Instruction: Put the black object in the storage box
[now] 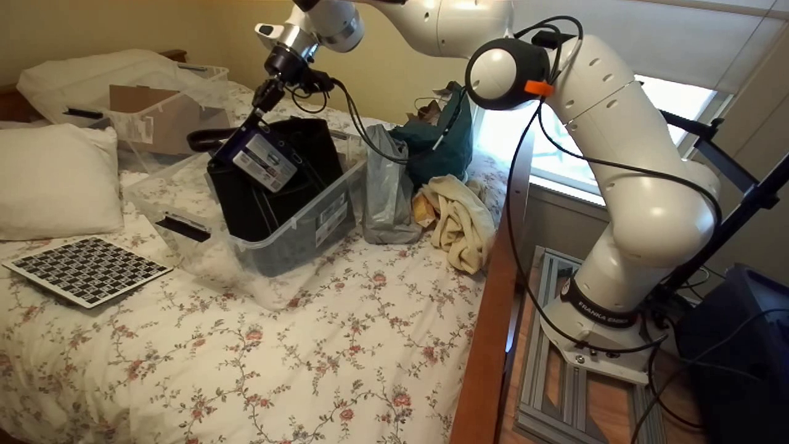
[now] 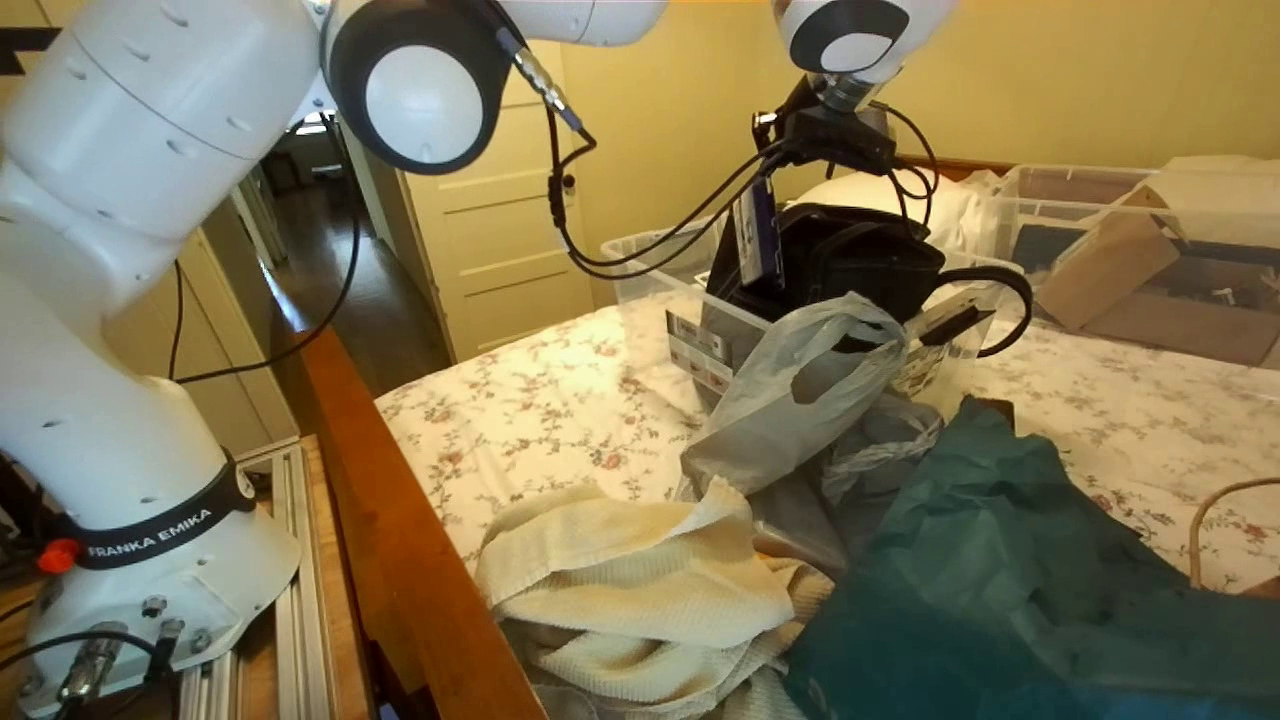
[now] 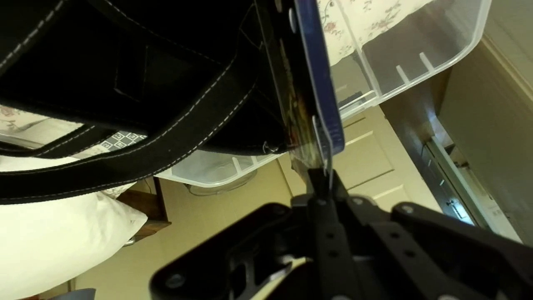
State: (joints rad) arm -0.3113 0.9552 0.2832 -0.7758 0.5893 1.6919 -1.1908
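The black object, a soft bag (image 1: 271,209) with loop handles, sits tilted within the storage box (image 1: 311,228), its top rising above the walls. One handle loop (image 2: 1025,300) hangs out over the rim in an exterior view. Against the bag leans a flat blue package (image 1: 265,161) with a white label. My gripper (image 3: 325,179) is shut on the thin clear edge of this blue package, above the box. In the wrist view a stitched handle (image 3: 200,121) curves beside the package, away from the fingers. The bag's underside is hidden.
A grey plastic bag (image 1: 388,191) stands against the box's side, near a cream cloth (image 1: 462,216) and a green bag (image 2: 1030,580). Behind is a clear container (image 1: 145,126) holding cardboard. A checkered board (image 1: 89,269) and a pillow (image 1: 58,179) lie on the bed.
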